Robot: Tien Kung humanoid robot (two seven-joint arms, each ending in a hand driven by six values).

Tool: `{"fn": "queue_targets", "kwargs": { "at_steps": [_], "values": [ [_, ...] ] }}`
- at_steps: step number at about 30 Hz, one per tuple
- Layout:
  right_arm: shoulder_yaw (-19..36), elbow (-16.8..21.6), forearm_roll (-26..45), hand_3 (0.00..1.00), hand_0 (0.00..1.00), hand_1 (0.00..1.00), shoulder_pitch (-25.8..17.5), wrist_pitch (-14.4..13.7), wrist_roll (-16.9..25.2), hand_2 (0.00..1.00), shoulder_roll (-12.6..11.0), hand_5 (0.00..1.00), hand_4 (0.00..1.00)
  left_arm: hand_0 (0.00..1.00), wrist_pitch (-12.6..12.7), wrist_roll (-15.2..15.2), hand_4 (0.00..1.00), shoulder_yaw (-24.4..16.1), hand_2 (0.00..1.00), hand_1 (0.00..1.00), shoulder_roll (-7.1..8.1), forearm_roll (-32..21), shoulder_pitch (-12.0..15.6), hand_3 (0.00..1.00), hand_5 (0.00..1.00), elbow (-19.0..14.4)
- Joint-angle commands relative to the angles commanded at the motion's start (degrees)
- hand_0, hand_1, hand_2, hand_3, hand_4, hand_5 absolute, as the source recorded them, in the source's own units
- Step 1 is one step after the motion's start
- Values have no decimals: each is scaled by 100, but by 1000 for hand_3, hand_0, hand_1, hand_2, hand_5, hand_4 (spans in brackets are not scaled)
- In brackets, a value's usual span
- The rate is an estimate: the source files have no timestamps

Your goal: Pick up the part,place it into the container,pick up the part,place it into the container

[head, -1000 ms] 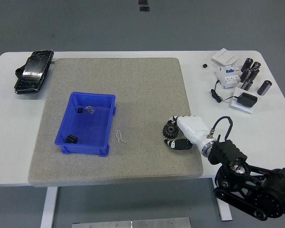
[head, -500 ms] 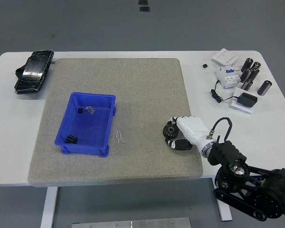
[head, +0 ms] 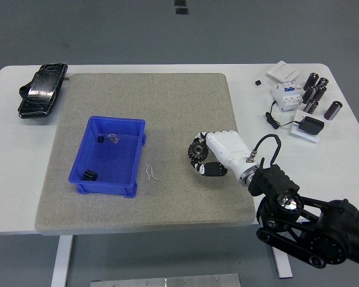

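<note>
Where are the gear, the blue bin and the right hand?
gear (head: 197, 153), head view, toothed rim left of the fingers.
blue bin (head: 84, 146), head view, left wall.
right hand (head: 210, 160), head view, between fingertips.

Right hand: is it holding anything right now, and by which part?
Yes: the right hand grips the black gear by its toothed rim, over the grey mat.

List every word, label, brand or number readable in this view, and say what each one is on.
None can be read.
White breaker unit: any markings too small and blurred.
White cards: no legible print.
Dark cylinders: any labels too small.
Blue container, gear in the right hand: no text visible.
</note>
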Motion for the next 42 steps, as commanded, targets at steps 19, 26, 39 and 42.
{"fn": "queue_targets", "kwargs": {
  "at_steps": [19, 26, 39, 42],
  "values": [
    [-1588, -868, 342, 591, 442, 558, 1702, -355, 118, 508, 1562, 2, 610, 678, -13, 89, 644, -129, 606, 635, 31, 220, -43, 587, 295, -20],
    [-1732, -1063, 510, 796, 696, 819, 1790, -282, 156, 840, 1729, 400, 655, 678, -18, 89, 645, -133, 606, 635, 35, 238, -57, 587, 296, -19],
    [-1655, -1105, 795, 993, 932, 966, 1694, 71, 141, 967, 1798, 543, 857, 678, -14, 174, 646, -283, 606, 635, 51, 396, -60, 586, 295, -36],
    [-1519, -1066, 952, 993, 932, 966, 1648, -27, 225, 967, 1792, 543, 857, 678, -18, 171, 646, -271, 606, 635, 48, 382, -64, 586, 295, -36]
  ]
}}
